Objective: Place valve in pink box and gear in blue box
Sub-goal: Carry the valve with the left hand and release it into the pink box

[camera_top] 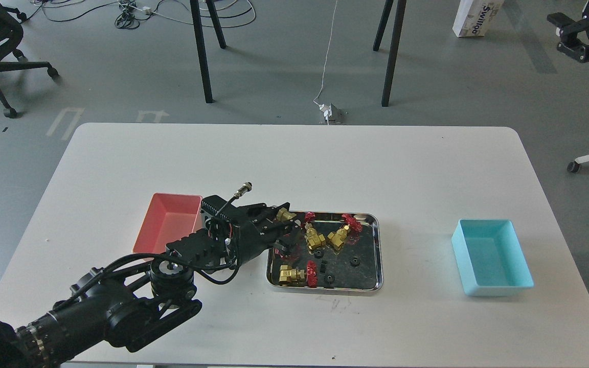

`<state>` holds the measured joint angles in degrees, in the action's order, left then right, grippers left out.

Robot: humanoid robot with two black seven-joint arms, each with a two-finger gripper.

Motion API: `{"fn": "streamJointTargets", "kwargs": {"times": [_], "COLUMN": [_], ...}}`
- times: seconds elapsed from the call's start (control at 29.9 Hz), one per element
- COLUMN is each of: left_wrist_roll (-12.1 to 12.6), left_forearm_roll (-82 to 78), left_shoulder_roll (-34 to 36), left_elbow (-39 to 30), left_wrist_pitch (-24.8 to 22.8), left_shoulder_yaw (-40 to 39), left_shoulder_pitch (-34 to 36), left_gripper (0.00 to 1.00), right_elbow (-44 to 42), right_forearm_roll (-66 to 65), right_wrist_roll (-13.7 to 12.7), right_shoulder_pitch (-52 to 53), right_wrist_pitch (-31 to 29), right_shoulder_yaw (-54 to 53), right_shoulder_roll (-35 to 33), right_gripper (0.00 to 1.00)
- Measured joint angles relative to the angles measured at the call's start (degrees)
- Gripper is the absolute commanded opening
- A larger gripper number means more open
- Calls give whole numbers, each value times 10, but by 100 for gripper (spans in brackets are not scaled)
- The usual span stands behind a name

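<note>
My left gripper [285, 226] is over the left end of the steel tray [379, 255], shut on a gold-brass valve [285, 214] held just above the tray's left rim; its red handwheel is hidden. Three other valves lie in the tray: two at the back [316, 238] [338, 237] and one at the front left [294, 275]. Tiny black gears [355, 262] [329, 278] lie on the tray floor. The pink box [169, 225] stands empty just left of my gripper, partly behind my arm. The blue box [491, 255] stands empty at the right. My right gripper [575, 38] is raised off the table at the top right, too small to read.
The white table [294, 163] bears only the two boxes and the tray. Beyond its far edge are table legs, cables and an office chair on the floor.
</note>
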<state>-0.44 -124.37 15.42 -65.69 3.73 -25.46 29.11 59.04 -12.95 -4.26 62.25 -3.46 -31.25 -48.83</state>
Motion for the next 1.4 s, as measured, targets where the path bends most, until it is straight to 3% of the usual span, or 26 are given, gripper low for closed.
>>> {"fn": "streamJointTargets", "kwargs": {"times": [0.2,0.47,0.77,1.04,1.14,1.34,1.4], "left_wrist_roll": [16,10,7,-15,-17,-16,-16], "left_forearm_roll": [76,129,134,98,93,95,96], "left_shoulder_roll": [126,251,272,261,251,238,235], "left_elbow": [-111,-143,-133,-55,-42,-43,-43], "left_wrist_pitch": [-19,-5,-3,17,26,33,40], "left_shoulder_yaw": [-48,-54,-53,-51,-52,-64,-71], "left_shoulder_pitch": [2,-25,-60,-93,-106,-112,-112], "left_gripper": [18,18,19,22,33,81,85], "right_elbow": [-15,-45,-69,-70,-70,-70,-70], "right_forearm_roll": [-7,-5,1,1,1,-1,-3], "right_wrist_roll": [-1,-1,-6,-7,-7,-7,-6], "right_shoulder_pitch": [11,82,159,161,160,156,155], "right_wrist_pitch": [0,10,11,11,11,11,10], "right_shoulder_yaw": [0,-1,0,0,0,0,2], "right_shoulder_roll": [16,49,58,64,64,64,64], "right_gripper": [99,99,99,99,99,99,99]}}
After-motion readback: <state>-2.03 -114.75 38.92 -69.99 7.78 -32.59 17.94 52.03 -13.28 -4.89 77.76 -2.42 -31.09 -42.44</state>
